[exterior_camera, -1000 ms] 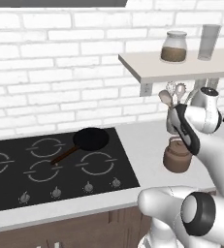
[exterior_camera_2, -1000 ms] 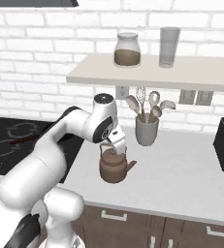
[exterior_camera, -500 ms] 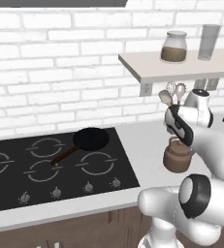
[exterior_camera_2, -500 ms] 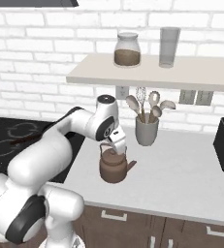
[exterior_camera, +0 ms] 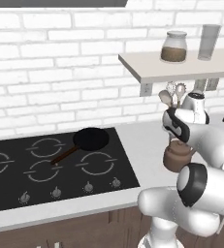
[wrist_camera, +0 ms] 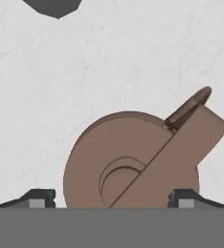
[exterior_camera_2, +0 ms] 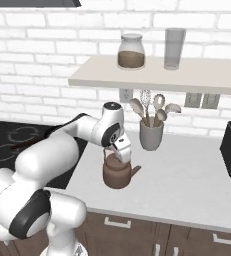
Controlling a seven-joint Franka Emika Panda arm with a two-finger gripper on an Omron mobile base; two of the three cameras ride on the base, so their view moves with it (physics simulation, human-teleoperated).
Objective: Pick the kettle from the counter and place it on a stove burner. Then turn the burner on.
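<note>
While over kettle on counter: gripper, fingers wide apart.

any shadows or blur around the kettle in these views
Right base view: the kettle casts no visible shadow on the counter. Hand view: kettle edges slightly soft, lighting flat. Left base view: even light, no glare on the cooktop.

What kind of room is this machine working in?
It looks like a home kitchen, computer-drawn rather than real. A black glass cooktop with a frying pan is set into a pale counter, a jar of cooking utensils stands by the white brick wall, and a small brown kettle sits below the robot's gripper.
</note>
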